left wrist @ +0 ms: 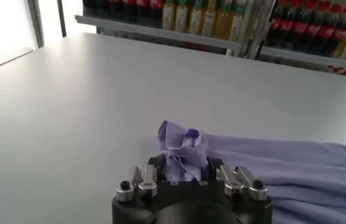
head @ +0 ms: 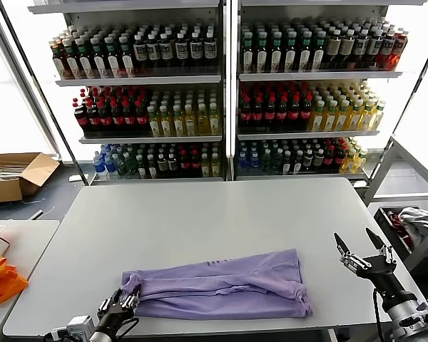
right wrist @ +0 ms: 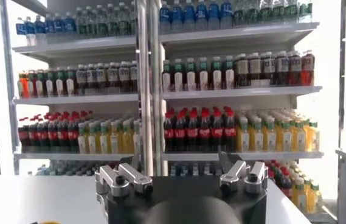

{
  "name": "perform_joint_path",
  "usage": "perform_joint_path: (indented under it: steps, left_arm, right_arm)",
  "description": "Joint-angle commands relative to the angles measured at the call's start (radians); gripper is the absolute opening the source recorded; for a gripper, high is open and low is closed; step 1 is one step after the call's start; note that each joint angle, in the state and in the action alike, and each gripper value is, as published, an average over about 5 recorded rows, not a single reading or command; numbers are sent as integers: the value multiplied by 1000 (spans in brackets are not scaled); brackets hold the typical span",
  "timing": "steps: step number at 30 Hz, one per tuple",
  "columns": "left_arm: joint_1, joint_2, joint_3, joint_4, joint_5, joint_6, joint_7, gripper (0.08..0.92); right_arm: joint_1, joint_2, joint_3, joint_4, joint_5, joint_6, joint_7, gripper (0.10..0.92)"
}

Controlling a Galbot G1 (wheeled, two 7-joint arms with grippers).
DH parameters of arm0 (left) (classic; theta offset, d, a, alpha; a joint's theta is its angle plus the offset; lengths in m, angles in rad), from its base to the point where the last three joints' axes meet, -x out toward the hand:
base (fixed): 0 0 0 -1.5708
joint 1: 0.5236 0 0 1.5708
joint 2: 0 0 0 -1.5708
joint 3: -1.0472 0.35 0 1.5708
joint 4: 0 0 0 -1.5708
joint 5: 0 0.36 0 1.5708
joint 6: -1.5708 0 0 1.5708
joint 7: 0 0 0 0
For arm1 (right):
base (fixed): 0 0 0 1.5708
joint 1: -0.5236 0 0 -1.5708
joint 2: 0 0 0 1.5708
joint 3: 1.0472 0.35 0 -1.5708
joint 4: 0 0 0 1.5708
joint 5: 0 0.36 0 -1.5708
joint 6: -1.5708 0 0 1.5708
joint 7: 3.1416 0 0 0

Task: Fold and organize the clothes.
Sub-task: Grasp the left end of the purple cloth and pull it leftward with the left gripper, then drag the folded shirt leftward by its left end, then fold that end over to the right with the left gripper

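Observation:
The clothes are one lavender T-shirt [head: 221, 288], folded into a long band across the near part of the grey table [head: 214, 214]. My left gripper [head: 127, 298] is at the shirt's left end by the table's front edge. In the left wrist view the left gripper [left wrist: 185, 167] is closing on a bunched-up corner of the shirt [left wrist: 182, 143], which stands up between the fingers. The rest of the shirt [left wrist: 294, 167] lies flat on the table. My right gripper [head: 360, 242] hovers open and empty off the shirt's right end, over the table's right edge. The right wrist view shows its gripper [right wrist: 180, 163] facing the shelves.
Shelves of bottles [head: 221, 92] stand behind the table. A cardboard box [head: 14, 174] sits on the floor at the far left. Orange fabric [head: 1, 279] lies on a side table to the left. A bin with white cloth [head: 414, 222] stands at the right.

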Motion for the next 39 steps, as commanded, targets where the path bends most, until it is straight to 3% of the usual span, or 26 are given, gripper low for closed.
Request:
perform_joint_path:
  steps: [1, 6, 10, 17, 23, 27, 31, 39]
  left_arm:
    - [-6, -3, -5, 22, -14, 2, -1, 386]
    - [-39, 71, -102, 21, -79, 5, 23, 239]
    - [-66, 155, -254, 59, -117, 0, 72, 139]
    - [-74, 369, -556, 226, -177, -12, 263, 114]
    - [-119, 519, -646, 300, -224, -11, 295, 114]
    - [-131, 515, -614, 196, -258, 7, 283, 114]
    - [-124, 439, -508, 26, -256, 30, 253, 114]
    - [-162, 338, -235, -147, -279, 56, 114, 114]
  right_arm:
    - [2, -1, -1, 3, 2, 1, 2, 823]
    - [4, -12, -1, 4, 8, -1, 1, 823]
    - [6, -14, -4, 6, 10, -1, 1, 823]
    - [6, -14, -19, 13, 11, 0, 0, 823]
    - [7, -9, -31, 23, 9, 0, -1, 823]
    - [-3, -5, -25, 32, 10, 3, -2, 823]
    - [-17, -3, -18, 38, 11, 8, -4, 823]
    - [-37, -2, -26, 44, 7, 7, -6, 823]
